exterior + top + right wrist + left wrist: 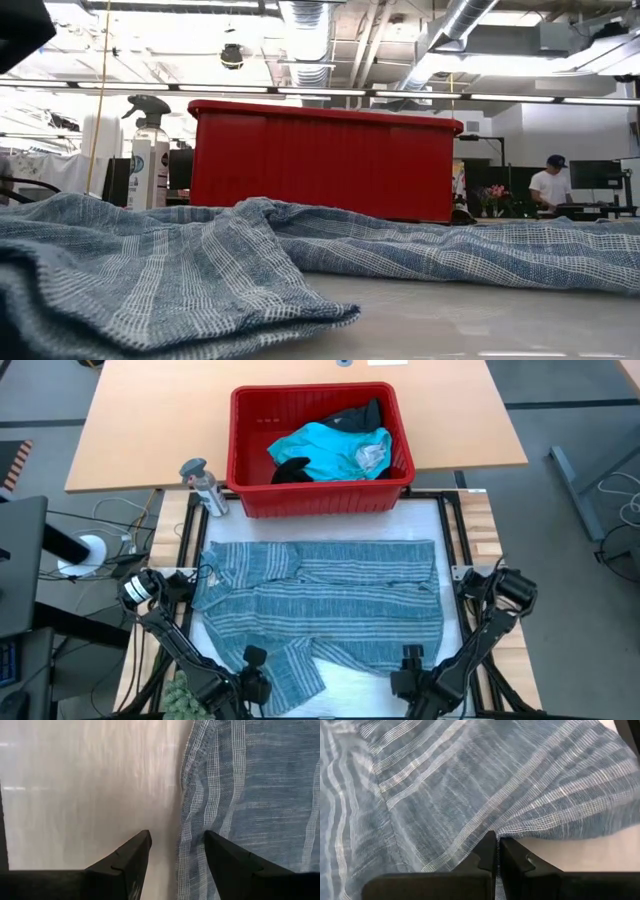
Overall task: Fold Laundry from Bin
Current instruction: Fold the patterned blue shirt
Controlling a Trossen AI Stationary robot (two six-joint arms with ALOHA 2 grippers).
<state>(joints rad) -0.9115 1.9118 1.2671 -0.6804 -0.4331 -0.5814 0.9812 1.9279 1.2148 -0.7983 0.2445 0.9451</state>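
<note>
The blue-grey striped garment [320,600] is spread flat on the white tabletop [425,525], just in front of the red bin [320,495], in which turquoise laundry [330,450] and black laundry [355,415] are heaped. Its near hem is pinched by the left gripper [496,851], fingers closed on the cloth. The right gripper [177,851] is held low at the hem's other end, fingers parted narrowly over the edge.
</note>
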